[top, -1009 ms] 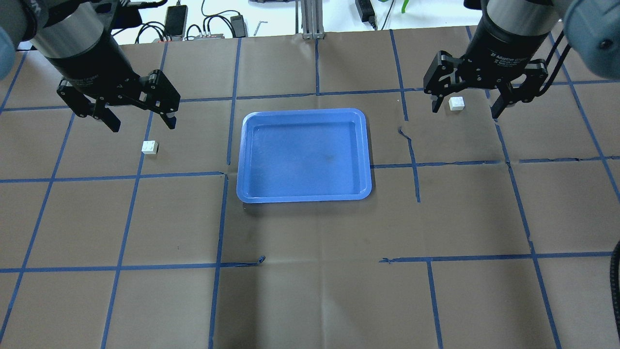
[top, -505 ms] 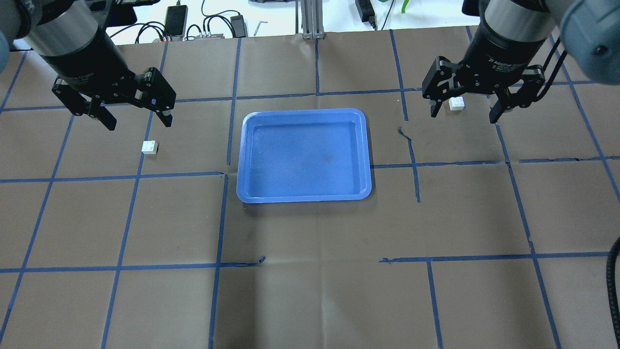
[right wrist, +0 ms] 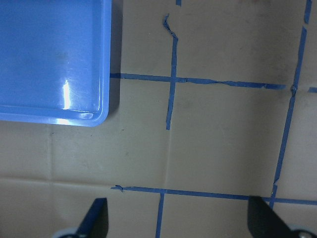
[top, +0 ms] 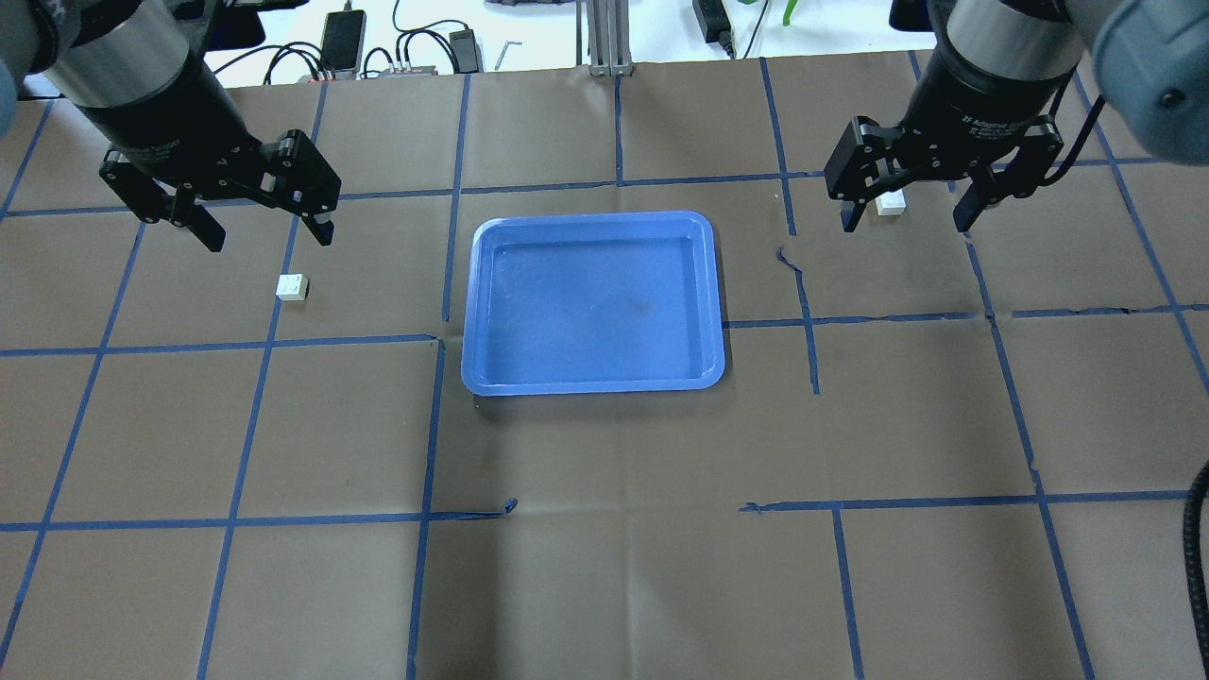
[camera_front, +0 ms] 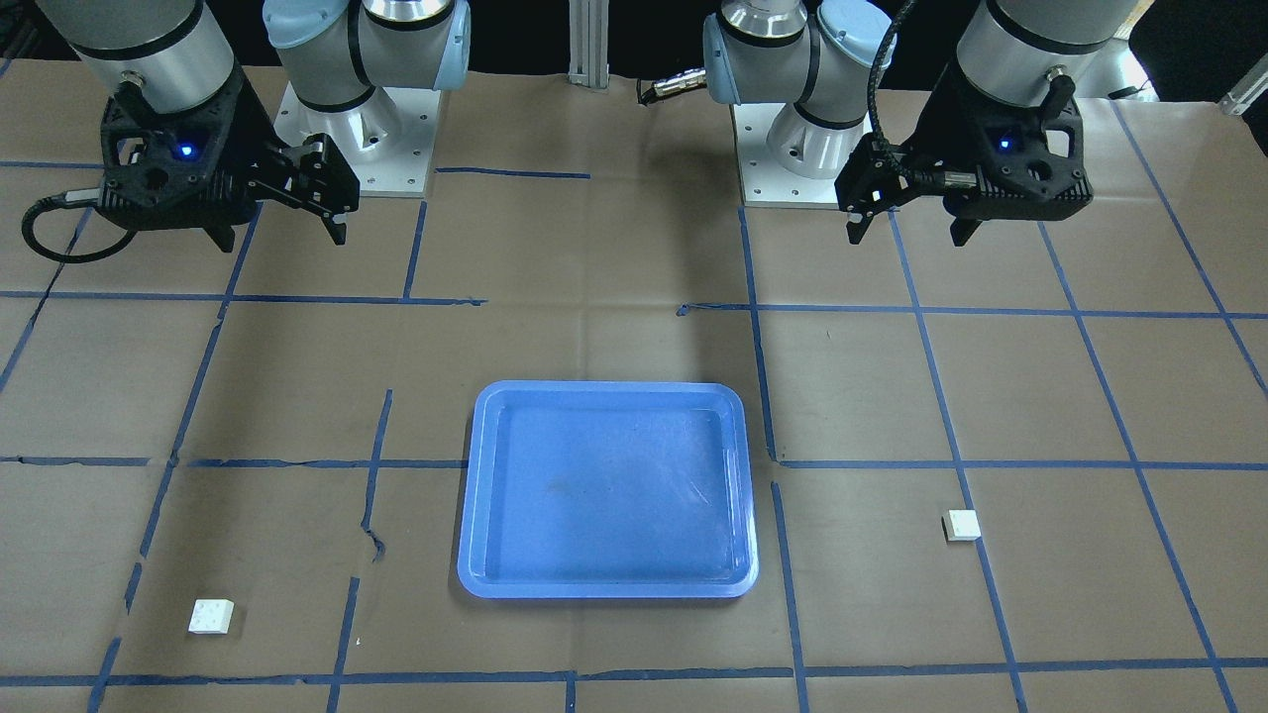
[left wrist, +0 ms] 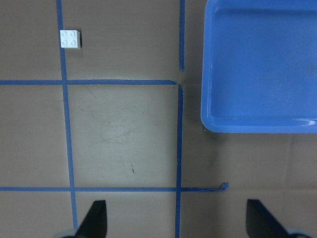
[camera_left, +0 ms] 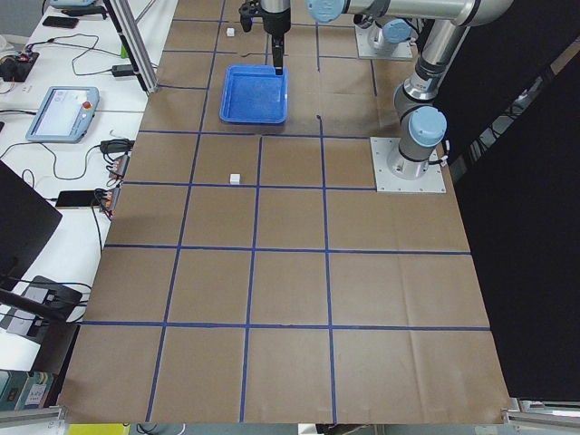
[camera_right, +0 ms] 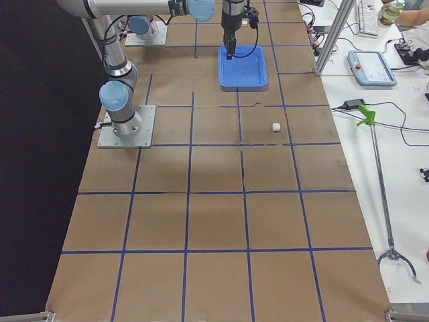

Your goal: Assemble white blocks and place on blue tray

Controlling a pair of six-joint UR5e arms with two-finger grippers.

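White blocks [camera_front: 962, 525] unjoined, both on the brown paper [camera_front: 594, 327] outside the blue tray [camera_front: 604, 495].

Front view: tray floor shows only scuffs. Left-side block [camera_front: 962, 525] and right-side block [camera_front: 211, 616] sit well apart, on opposite sides of it. Left gripper [camera_front: 906, 236] and right gripper [camera_front: 280, 236] are in the air, fingers spread wide, gripping nothing.

Overhead: right-side block partly hidden behind right gripper. Left-side block in plain sight near left gripper's tips, not touching.

Left wrist: left-side block top-left, studs up. Tray corner top-right, fingertips cut off at bottom edge.

Right wrist: tray corner, tape lines, fingertip stubs.

Side views: blocks mere specks, fingers unreadable.
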